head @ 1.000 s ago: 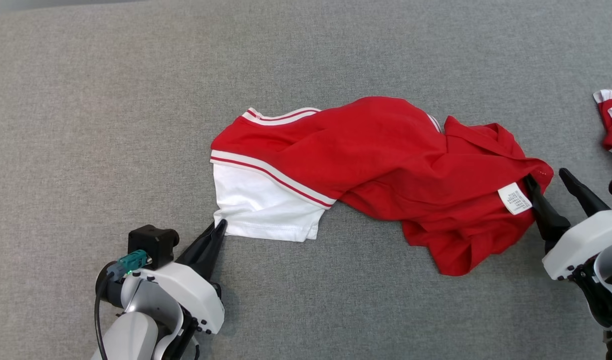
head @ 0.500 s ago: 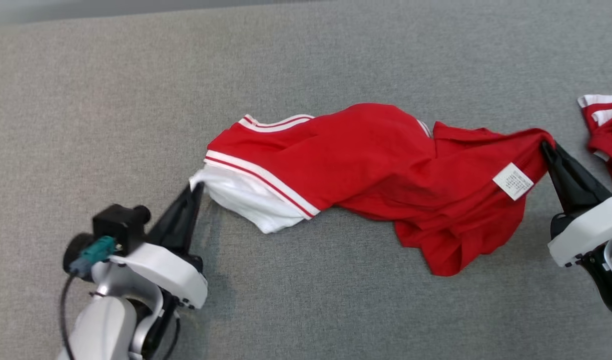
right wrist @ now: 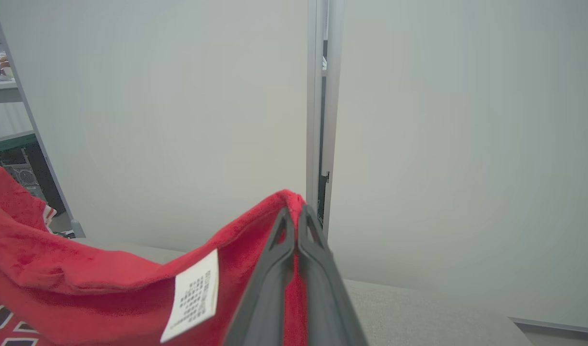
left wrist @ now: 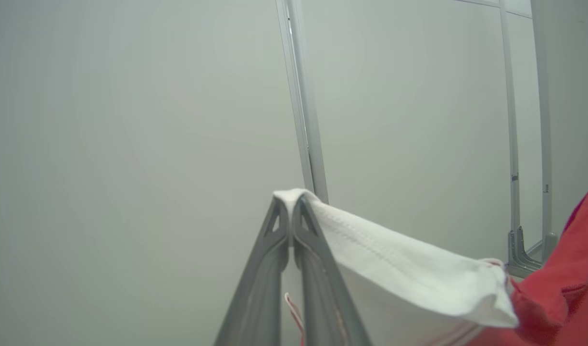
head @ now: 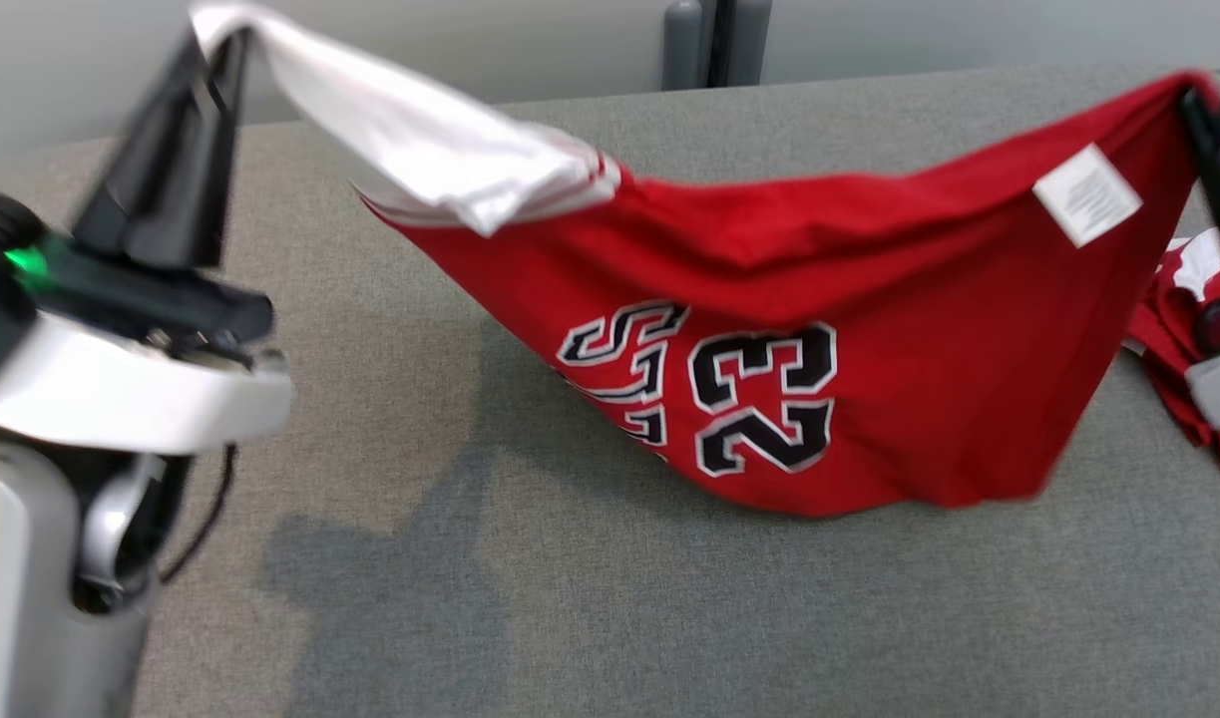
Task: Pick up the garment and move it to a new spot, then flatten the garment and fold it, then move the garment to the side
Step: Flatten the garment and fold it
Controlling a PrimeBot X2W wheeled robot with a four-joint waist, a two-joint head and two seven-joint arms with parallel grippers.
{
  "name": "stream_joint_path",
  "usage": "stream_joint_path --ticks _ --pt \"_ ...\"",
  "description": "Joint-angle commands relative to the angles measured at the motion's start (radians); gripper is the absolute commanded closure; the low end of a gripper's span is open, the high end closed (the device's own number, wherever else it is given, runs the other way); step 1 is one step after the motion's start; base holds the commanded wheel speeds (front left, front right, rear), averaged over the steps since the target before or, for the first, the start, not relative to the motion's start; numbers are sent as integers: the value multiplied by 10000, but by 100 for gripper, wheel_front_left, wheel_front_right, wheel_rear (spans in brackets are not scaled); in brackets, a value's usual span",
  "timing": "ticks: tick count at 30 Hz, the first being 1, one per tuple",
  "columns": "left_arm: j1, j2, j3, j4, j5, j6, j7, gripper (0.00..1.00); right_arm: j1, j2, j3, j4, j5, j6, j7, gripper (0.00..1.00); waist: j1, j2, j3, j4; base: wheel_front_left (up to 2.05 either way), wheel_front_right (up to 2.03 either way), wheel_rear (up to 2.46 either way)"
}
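Head view: garment (head: 919,379) lengthwise left-to-right

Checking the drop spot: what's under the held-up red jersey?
Grey surface carrying its shadow. The patch behind the hanging jersey is covered; a second red garment shows beside it.

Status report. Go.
Left gripper shut on the garment at its white corner, right gripper at its red corner. It hangs stretched between them over the grey surface. Second red garment lies far right.
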Motion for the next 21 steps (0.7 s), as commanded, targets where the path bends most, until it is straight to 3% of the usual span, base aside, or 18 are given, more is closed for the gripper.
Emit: stream_joint_path --ticks 1,12,21 --pt "-595 135 155 -263 37 54 120 100 -365 -34 -257 -312 17 1 103 100 0 0 -136 -5 0 0 0" --pt "-2748 500 275 -1063 165 74 939 100 -1622 248 -1360 -1214 421 1 607 100 0 0 -493 -82 0 0 0" --pt "-3452 366 -76 -256 -271 -260 1244 100 -2226 609 -1320 -639 690 1 744 100 0 0 -54 -53 0 0 0"
